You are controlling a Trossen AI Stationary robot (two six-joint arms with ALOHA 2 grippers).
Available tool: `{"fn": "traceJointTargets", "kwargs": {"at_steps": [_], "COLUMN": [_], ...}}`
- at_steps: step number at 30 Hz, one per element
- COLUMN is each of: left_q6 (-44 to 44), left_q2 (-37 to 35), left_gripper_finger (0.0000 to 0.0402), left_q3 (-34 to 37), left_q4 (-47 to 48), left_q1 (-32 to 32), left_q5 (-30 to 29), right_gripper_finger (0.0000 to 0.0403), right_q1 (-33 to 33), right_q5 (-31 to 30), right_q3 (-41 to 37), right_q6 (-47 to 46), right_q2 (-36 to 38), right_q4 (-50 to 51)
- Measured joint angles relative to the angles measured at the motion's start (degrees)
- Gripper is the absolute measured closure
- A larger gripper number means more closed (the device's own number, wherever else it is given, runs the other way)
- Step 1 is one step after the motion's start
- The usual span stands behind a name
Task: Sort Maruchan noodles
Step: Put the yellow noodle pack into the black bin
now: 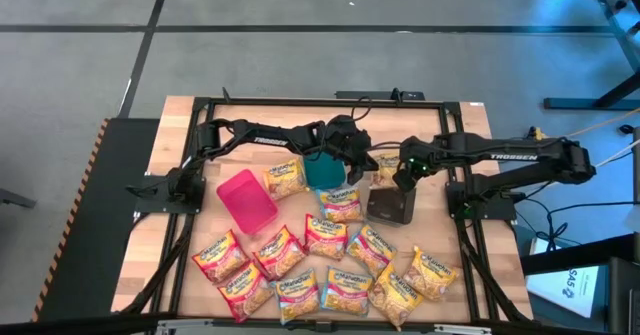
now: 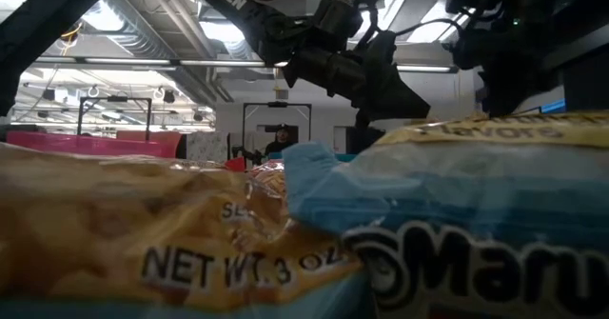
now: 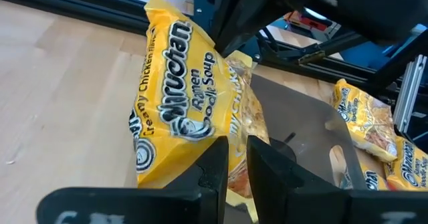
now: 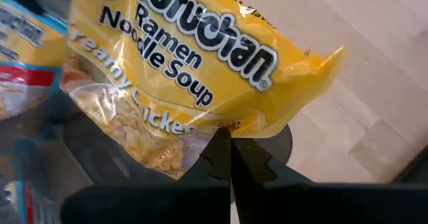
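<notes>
Lighting evenly and brightly from overhead, casting soft shadows under both arms. Blurring heavily on the nearest packets (image 2: 190, 243) in the low view. Glaring off a yellow wrapper (image 4: 200, 57) toward 10 o'clock, ceiling lights (image 2: 105, 19) blooming at 11.

We see a yellow Maruchan packet (image 3: 175, 97) with dark lettering, a pink bin (image 1: 246, 198), a teal bin (image 1: 322, 171), and a dark grey bin (image 1: 392, 206) on a pale wood table (image 1: 180, 135).

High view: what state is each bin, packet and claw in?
Yellow packet: lifted, pinched by the right gripper.
Left gripper: slightly open, empty.
Right gripper: shut on the packet's edge.
Pink bin: empty.
Teal bin: partly hidden.
Grey bin: contents unclear.
Other packets: loose on table.
</notes>
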State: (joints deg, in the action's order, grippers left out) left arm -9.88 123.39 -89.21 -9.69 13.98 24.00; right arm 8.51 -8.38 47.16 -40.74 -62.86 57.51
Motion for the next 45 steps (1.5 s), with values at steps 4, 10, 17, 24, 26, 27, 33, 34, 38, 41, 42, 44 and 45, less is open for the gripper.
{"fn": "traceJointTargets", "kwargs": {"at_steps": [4, 10, 17, 24, 26, 27, 33, 34, 38, 41, 42, 44, 45], "left_q6": [0.16, -0.03, -3.19, -3.51, -3.54, -3.53, -4.46, -4.62, -4.99, -5.33, -5.68, -4.32, -2.86], "left_q2": [0.0, 0.0, 0.0, -0.06, -0.34, -0.41, -0.44, -0.44, -0.44, -0.59, -1.1, -2.47, -3.85], "left_gripper_finger": [0.034, 0.0327, 0.0327, 0.0327, 0.0327, 0.0327, 0.0327, 0.0327, 0.0327, 0.0327, 0.0327, 0.0328, 0.033], "left_q3": [0.0, 0.0, -0.01, -0.11, -0.11, -0.11, -0.11, -0.11, -0.09, -0.09, -0.03, 0.0, 0.01], "left_q4": [-0.13, -0.26, 0.35, 4.98, 5.27, 5.22, 9.2, 10.66, 16.74, 20.83, 22.66, 25.03, 27.57], "left_q1": [0.0, 0.0, -0.11, 0.02, 0.26, 0.27, 1.55, 1.94, 3.54, 4.66, 4.95, 5.2, 5.21], "left_q5": [-0.69, -0.75, 2.69, 3.92, 4.23, 4.22, 5.32, 5.56, 9.92, 17.11, 18.8, 20.23, 20.18], "right_gripper_finger": [0.0403, 0.0403, 0.0398, 0.0358, 0.0343, 0.0336, 0.0296, 0.029, 0.0272, 0.0267, 0.0268, 0.0271, 0.0273], "right_q1": [0.0, 0.0, 0.0, 0.0, 0.0, 0.0, 0.0, 0.0, 0.05, 0.13, 0.13, 0.11, 0.11], "right_q5": [0.11, -0.11, -0.54, 0.6, 1.33, 1.45, 3.23, 3.5, 5.31, 8.38, 9.2, 9.24, 8.9], "right_q3": [0.0, 0.0, 0.0, 0.0, 0.0, 0.0, 0.0, 0.0, 0.0, 0.0, 0.04, 0.7, 1.35], "right_q6": [-0.67, -0.8, -0.9, -0.82, -0.84, -0.84, -1.13, -1.15, -0.75, 0.58, 0.76, 0.93, 1.15], "right_q2": [-0.05, -0.05, -0.05, -0.04, -0.03, -0.03, -0.03, -0.03, -0.03, 0.33, 0.69, 1.13, 1.58], "right_q4": [0.7, 0.91, 0.98, 1.17, 1.25, 1.39, 4.41, 5.04, 6.5, 6.81, 6.91, 7.34, 7.26]}}
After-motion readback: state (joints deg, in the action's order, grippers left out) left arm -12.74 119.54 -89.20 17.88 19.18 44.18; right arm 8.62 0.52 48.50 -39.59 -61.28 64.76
